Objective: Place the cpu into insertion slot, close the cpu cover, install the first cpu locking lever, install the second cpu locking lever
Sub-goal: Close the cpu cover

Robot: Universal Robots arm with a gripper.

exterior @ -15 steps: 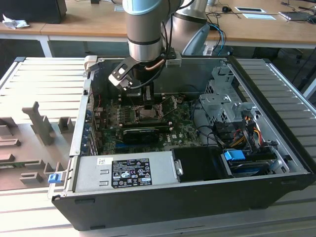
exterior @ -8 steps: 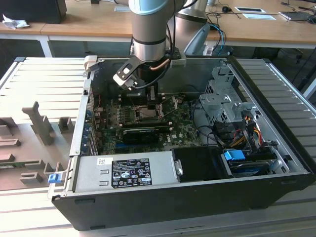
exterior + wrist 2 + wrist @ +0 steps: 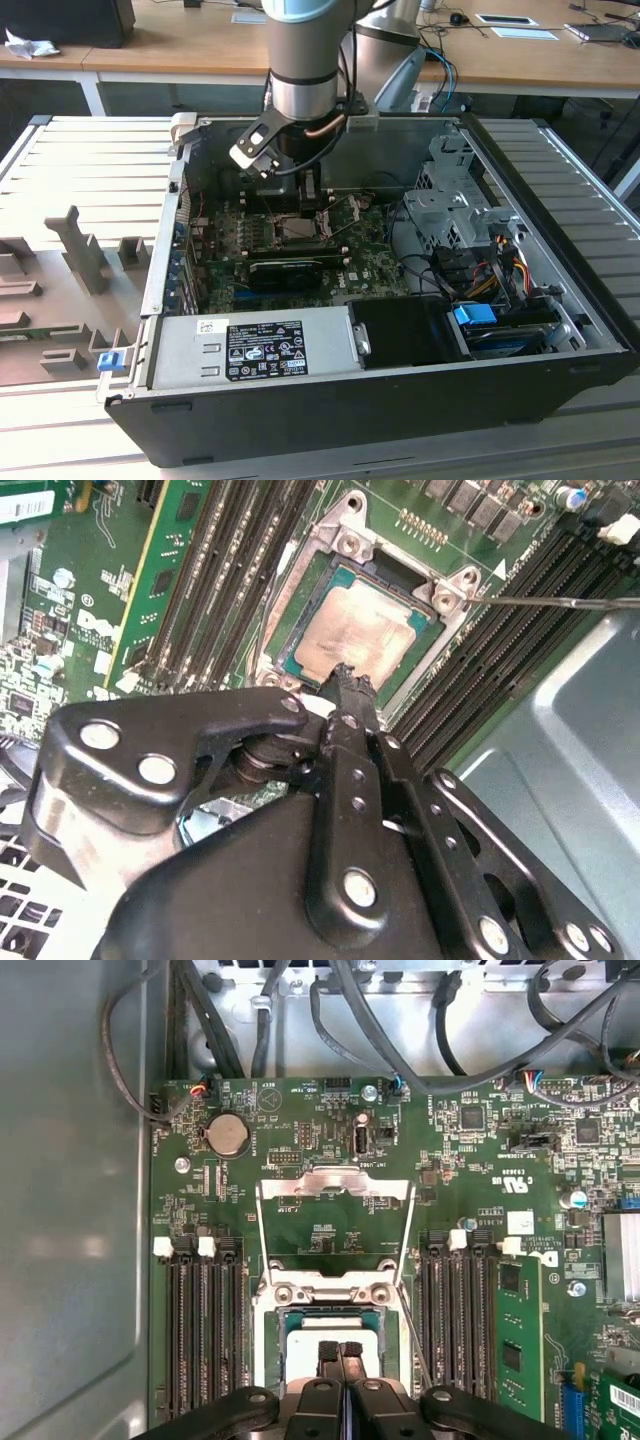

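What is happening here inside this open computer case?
A robot arm works over the motherboard of an open computer case. The cpu already lies in the insertion slot. The shut gripper hangs with its tips over one edge of the cpu. The cpu cover is flipped open, away from the slot.

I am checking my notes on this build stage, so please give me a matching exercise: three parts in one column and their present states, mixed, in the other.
1. cpu
2. cpu cover
3. gripper

A. swung open, away from the socket
B. shut, just over the chip
C. seated in the insertion slot

Pairs: 1-C, 2-A, 3-B.
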